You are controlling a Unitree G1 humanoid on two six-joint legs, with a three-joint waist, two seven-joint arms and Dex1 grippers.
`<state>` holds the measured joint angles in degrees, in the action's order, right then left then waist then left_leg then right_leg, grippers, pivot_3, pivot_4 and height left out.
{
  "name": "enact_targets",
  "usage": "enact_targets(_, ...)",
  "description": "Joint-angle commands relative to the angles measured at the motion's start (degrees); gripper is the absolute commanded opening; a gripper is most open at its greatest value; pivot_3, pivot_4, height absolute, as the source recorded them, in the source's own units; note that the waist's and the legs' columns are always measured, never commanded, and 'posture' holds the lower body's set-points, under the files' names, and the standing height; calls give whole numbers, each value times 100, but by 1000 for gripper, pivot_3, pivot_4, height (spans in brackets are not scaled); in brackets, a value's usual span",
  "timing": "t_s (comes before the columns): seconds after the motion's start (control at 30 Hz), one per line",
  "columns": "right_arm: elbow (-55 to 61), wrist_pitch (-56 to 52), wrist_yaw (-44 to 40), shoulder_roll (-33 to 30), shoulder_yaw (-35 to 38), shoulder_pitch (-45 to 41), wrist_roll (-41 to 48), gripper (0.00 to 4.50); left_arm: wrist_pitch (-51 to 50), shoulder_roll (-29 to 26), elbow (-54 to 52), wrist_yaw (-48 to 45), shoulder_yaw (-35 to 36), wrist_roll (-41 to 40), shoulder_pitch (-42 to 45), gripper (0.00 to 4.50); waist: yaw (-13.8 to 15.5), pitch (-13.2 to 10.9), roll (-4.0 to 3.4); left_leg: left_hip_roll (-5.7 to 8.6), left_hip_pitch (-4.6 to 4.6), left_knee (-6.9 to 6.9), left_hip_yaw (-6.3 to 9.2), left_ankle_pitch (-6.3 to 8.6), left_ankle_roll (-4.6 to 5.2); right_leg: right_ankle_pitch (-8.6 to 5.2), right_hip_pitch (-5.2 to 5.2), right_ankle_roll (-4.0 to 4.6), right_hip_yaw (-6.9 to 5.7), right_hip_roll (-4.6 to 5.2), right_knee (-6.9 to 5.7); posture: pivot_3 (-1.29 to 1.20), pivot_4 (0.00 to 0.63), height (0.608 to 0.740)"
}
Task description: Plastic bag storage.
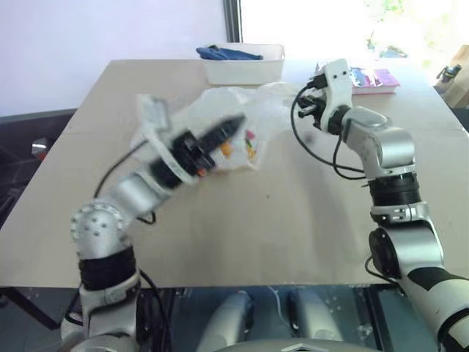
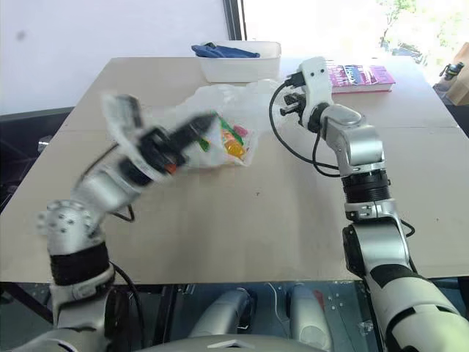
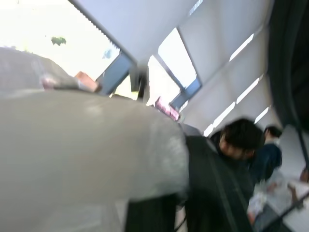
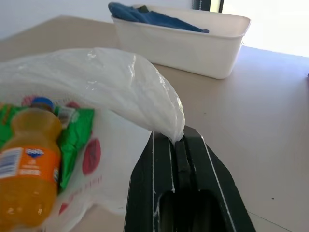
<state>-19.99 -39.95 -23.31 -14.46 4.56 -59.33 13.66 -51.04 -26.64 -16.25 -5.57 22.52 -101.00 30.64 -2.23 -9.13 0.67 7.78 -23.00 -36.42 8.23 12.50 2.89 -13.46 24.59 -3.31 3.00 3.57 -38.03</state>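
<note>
Bright window light falls across the tan table [image 1: 293,235], where the plastic bag [image 4: 111,82] sits mid-table already loaded with an orange drink bottle [image 4: 26,164] and a green snack packet [image 4: 75,137]. The right gripper [image 4: 179,145] is pinched tight on the bag's film at one edge, and the left gripper [image 1: 223,132], its fingers together on film at the opposite side, appears to lift it, so packing looks nearly finished with carrying or stowing left. A white tray [image 1: 245,70] holding blue cloth [image 1: 227,53] stands just behind the bag, a pink book [image 1: 375,78] to its right
</note>
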Motion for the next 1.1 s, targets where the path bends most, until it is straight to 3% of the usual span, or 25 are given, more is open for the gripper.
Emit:
enact_targets(0.03, -178, 168, 12, 23, 647, -651, 531, 0, 567, -280, 123, 618, 508, -1155, 586, 48, 7, -1, 1, 0, -1, 0, 0, 0, 0, 0, 1, 0, -1, 0, 1, 0, 150, 740)
enact_targets(0.2, -705, 426, -128, 75, 1509, -1777, 1430, 0, 950, -1113, 1140, 755, 853, -1041, 1910, 48, -1, -3, 4, 0, -12, 5, 1, 0, -1, -1, 12, 1, -2, -3, 5, 0, 150, 740)
enact_targets(0.27, -1026, 599, -127, -65, 1735, -2305, 1599, 0, 1107, -1401, 1808, 603, 794, -569, 2621, 48, -5, -9, 9, 0, -28, 4, 4, -1, -1, 0, 28, 1, -6, -4, 5, 0, 150, 740)
enact_targets(0.33, -1533, 915, -52, -322, 1930, -2918, 1628, 0, 1253, -1650, 2723, 316, 587, 187, 3447, 48, -11, -10, 10, 2, -101, -18, 7, -4, -6, 7, 96, 7, -12, -3, -9, 0, 150, 740)
enact_targets(0.43, -2117, 1345, 18, -650, 1989, -3508, 1524, 0, 1492, -1755, 3950, -22, 386, 1151, 4356, 48, 6, -10, 12, 7, -108, -9, 16, -4, -5, 6, 99, 7, -43, 9, 10, 0, 150, 740)
enact_targets(0.6, -2142, 1311, -58, -1388, 1811, -3943, 1339, 0, 1314, -1462, 4868, -614, 151, 2086, 4852, 48, -4, -10, 13, 12, -100, 3, 11, -4, -4, 6, 101, 8, -66, 39, 7, 0, 150, 740)
enact_targets(0.8, -589, -65, 107, -1970, 1689, -3371, 1631, 0, 615, -1041, 4549, -834, 80, 2522, 4303, 48, -99, -12, 10, 11, -106, 5, 5, -4, -4, 6, 117, 8, -53, 41, 0, 0, 150, 740)
enact_targets(0.93, 1277, -1330, 558, -1962, 1915, -2128, 2189, 0, 171, -751, 4107, -554, 3, 2773, 3553, 48, -185, -10, 9, 7, -104, 5, 6, -4, -3, 5, 117, 9, -53, 41, -2, 0, 150, 740)
enact_targets(1.1, 3333, -2536, 1181, -1653, 2351, 39, 2813, 0, -276, -437, 3189, -352, 101, 2696, 2473, 48, -182, -11, 10, 7, -110, -18, -4, -4, -2, 6, 125, 9, -48, 42, -39, 0, 150, 740)
